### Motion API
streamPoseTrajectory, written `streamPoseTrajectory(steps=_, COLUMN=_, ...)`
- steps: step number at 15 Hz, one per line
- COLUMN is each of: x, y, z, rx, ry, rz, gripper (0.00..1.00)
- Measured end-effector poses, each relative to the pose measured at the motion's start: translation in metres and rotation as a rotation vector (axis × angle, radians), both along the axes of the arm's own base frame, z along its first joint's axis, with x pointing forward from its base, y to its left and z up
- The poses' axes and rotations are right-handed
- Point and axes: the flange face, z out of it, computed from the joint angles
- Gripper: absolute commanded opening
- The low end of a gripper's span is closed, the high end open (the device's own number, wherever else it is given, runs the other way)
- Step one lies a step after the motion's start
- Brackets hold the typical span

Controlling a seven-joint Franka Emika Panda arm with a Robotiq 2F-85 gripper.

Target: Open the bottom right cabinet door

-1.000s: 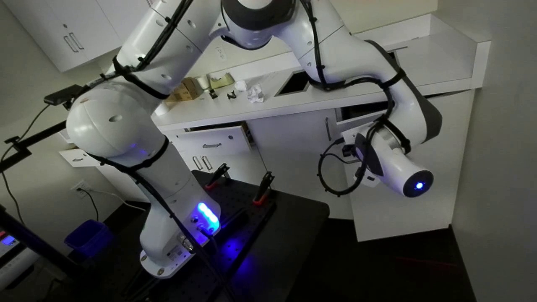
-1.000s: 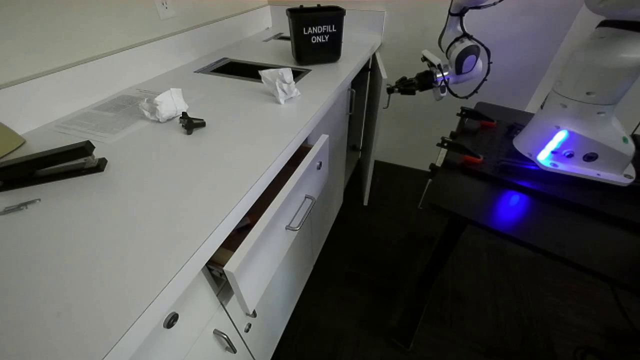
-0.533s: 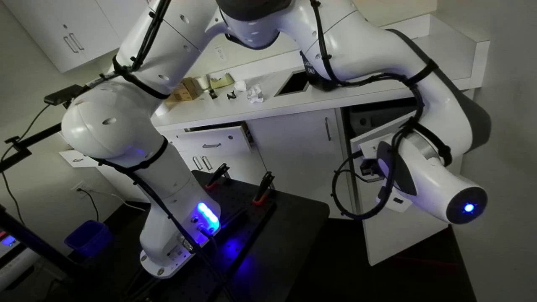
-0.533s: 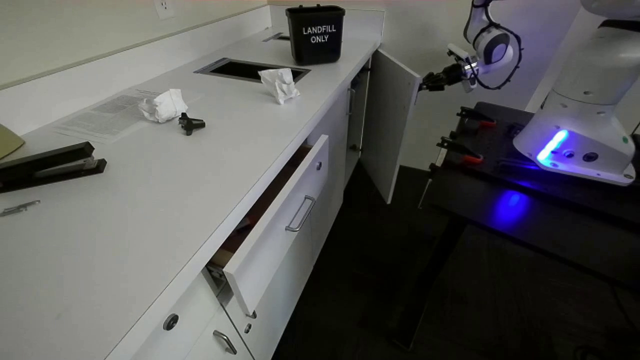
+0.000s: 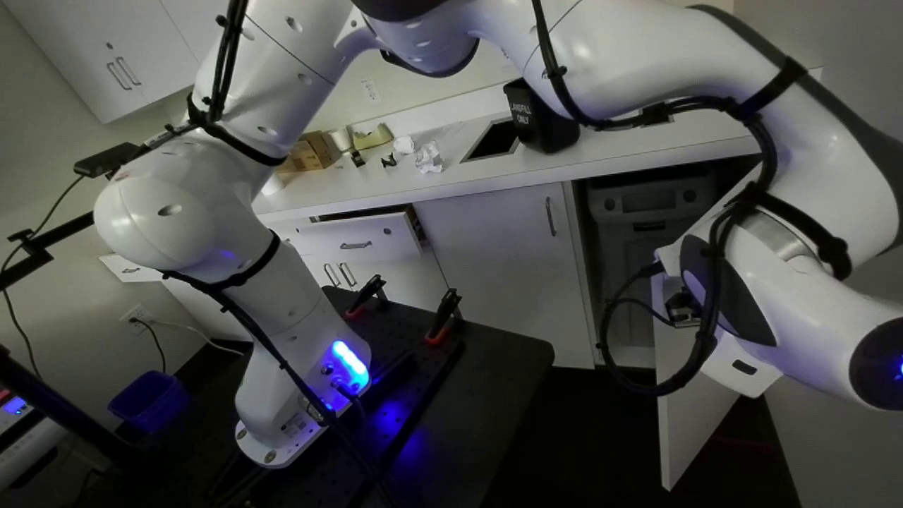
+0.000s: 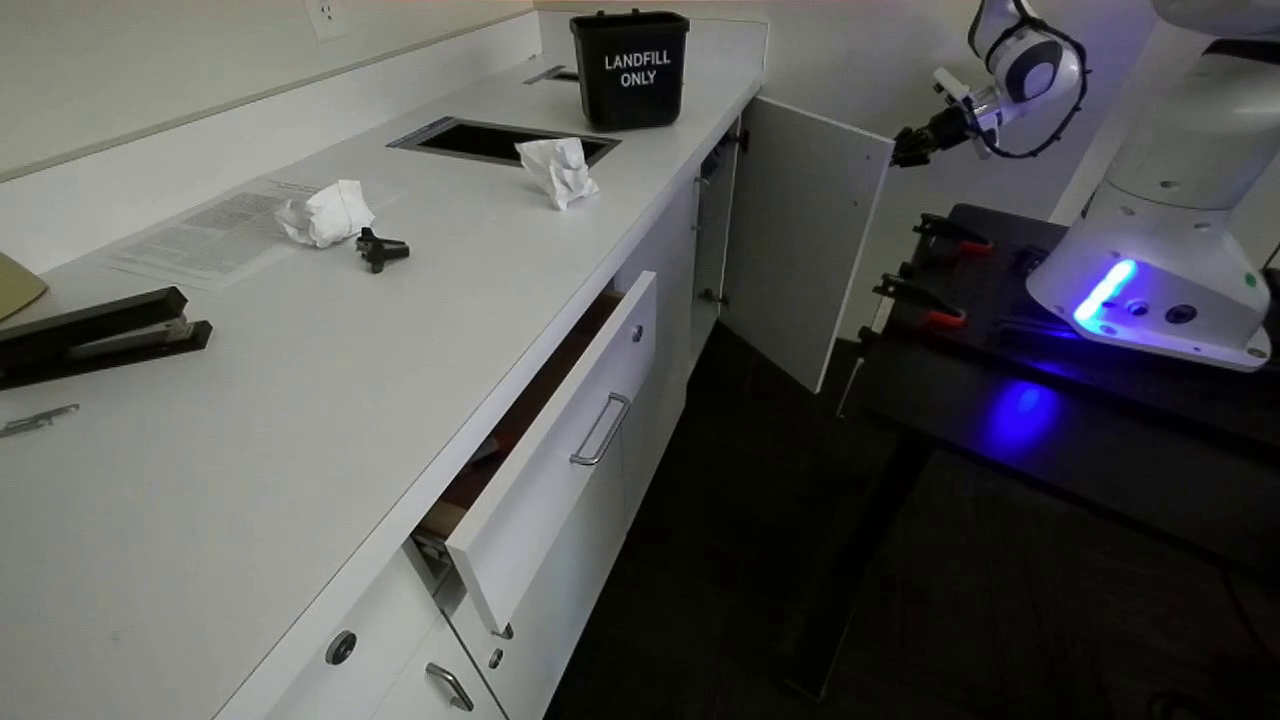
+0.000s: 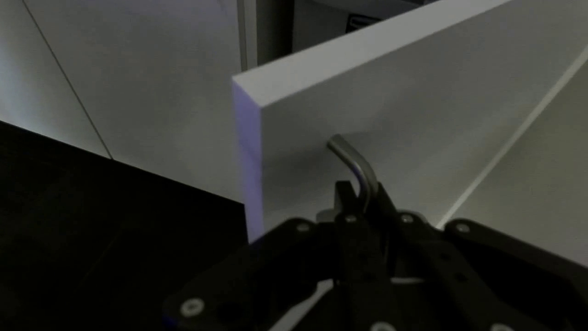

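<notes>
Open cabinet door (image 6: 798, 238) (plain white)

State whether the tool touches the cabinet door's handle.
Touching. In the wrist view, the tool is shut on the metal handle, no gap showing beside the bar.

The hand (image 7: 360, 196) pinches the bent metal handle (image 7: 353, 158) of the white cabinet door (image 7: 413, 110) between its fingers (image 7: 343, 200). The door stands open, running from near left to far right. Past its top edge is a dark gap (image 7: 275, 32); to the left, a white cabinet front (image 7: 151, 92) rises above the dark floor (image 7: 115, 230).
</notes>
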Motion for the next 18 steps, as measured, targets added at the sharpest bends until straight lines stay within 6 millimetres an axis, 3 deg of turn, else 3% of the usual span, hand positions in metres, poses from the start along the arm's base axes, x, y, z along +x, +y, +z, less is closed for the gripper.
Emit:
streamPoseTrajectory(steps=1, x=0.0, y=-0.005, z=0.004, rx=-0.011, ry=0.022, rz=-0.008, gripper=0.02)
streamPoseTrajectory(steps=2, x=0.0, y=-0.008, z=0.007, rx=-0.022, ry=0.043, rz=-0.01, gripper=0.3)
streamPoseTrajectory(steps=7, x=0.004, y=-0.016, z=0.021, rx=-0.186, ry=0.192, rz=0.059, gripper=0.64)
streamPoseTrajectory(steps=11, x=0.019, y=-0.014, z=0.062, rx=-0.4, ry=0.307, rz=0.14, gripper=0.95)
streamPoseTrajectory(steps=12, x=0.025, y=-0.01, z=0.077, rx=-0.453, ry=0.324, rz=0.167, gripper=1.0)
streamPoseTrajectory(steps=18, x=0.057, y=0.035, z=0.174, rx=-0.699, ry=0.334, rz=0.321, gripper=1.0)
